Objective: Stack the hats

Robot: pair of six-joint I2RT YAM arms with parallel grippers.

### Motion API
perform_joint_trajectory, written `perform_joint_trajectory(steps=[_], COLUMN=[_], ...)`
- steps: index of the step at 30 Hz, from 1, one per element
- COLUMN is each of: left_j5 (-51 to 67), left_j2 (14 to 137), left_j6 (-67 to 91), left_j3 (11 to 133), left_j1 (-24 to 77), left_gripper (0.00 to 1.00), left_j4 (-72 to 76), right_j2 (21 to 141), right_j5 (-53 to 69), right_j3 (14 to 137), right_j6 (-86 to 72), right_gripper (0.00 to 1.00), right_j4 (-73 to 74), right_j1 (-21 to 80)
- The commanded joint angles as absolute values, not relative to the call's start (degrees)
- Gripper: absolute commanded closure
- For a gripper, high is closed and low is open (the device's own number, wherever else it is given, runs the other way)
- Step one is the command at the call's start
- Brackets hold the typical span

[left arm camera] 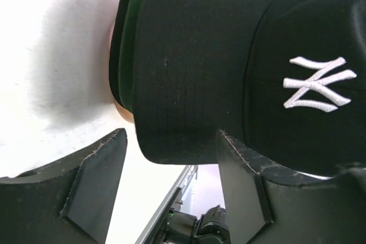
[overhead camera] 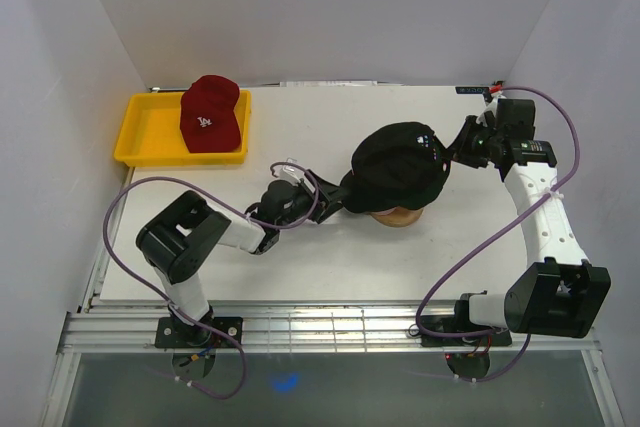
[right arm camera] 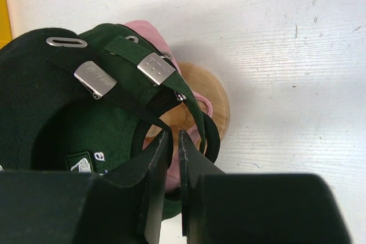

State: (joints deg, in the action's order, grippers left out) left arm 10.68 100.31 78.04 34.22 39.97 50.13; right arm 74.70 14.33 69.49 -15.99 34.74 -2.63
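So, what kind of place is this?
Probably a lab robot test cell: plain white walls enclose a white table, with a left arm and a right arm bolted at its near edge.

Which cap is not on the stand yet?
The red cap, lying alone in the yellow tray at the far left. The black cap and the dark green cap under it are on the wooden stand.
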Motion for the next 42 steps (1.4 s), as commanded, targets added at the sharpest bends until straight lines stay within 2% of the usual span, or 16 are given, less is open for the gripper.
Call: perform_joint_trajectory(steps=[1,6,10,11,16,17,20,23,30,34,42], left_j5=[8.79,8.09,7.82,7.82,7.91,7.91,8.17,8.61,8.35,7.82,7.29], left_j2=[100.46,100.81,100.81,100.9,101.78,101.78,102.3,103.27,103.45,103.27,105.11], left_j6=[79.63,79.98,79.63,79.54,79.37,79.37,79.37,79.63,79.45,79.19,79.19], left_j3=[34.45,34.01,34.01,34.1,34.28,34.19,34.01,33.84,33.4,35.41,37.44], left_j1=[41.04,42.01,42.45,42.63,43.07,43.15,43.33,43.42,43.51,43.51,43.51], left_gripper=[0.28,0.37,0.5,0.55,0.68,0.74,0.83,0.99,1.0,1.0,1.0], left_j4=[54.4,55.28,55.28,55.28,55.28,55.28,55.28,55.02,52.92,44.06,37.53], right_j2=[74.71,74.62,74.62,74.53,74.27,74.01,73.39,73.04,73.21,73.48,73.74], right_j5=[12.48,12.39,12.57,12.57,12.74,12.74,12.83,12.83,12.48,12.13,11.78], right_j3=[69.08,68.64,68.2,68.03,67.76,67.68,66.71,65.83,65.57,65.48,65.3], right_j6=[-14.41,-14.33,-14.24,-14.41,-14.59,-14.59,-14.68,-14.85,-14.85,-14.77,-14.59], right_gripper=[0.83,0.83,0.83,0.83,0.83,0.83,0.84,0.83,0.84,0.84,0.84], right_j4=[34.45,34.28,34.1,33.93,33.58,33.57,32.79,32.26,32.08,32.17,32.08], right_j1=[-3.78,-4.04,-4.13,-4.13,-4.13,-4.13,-4.13,-4.13,-4.13,-4.13,-4.22])
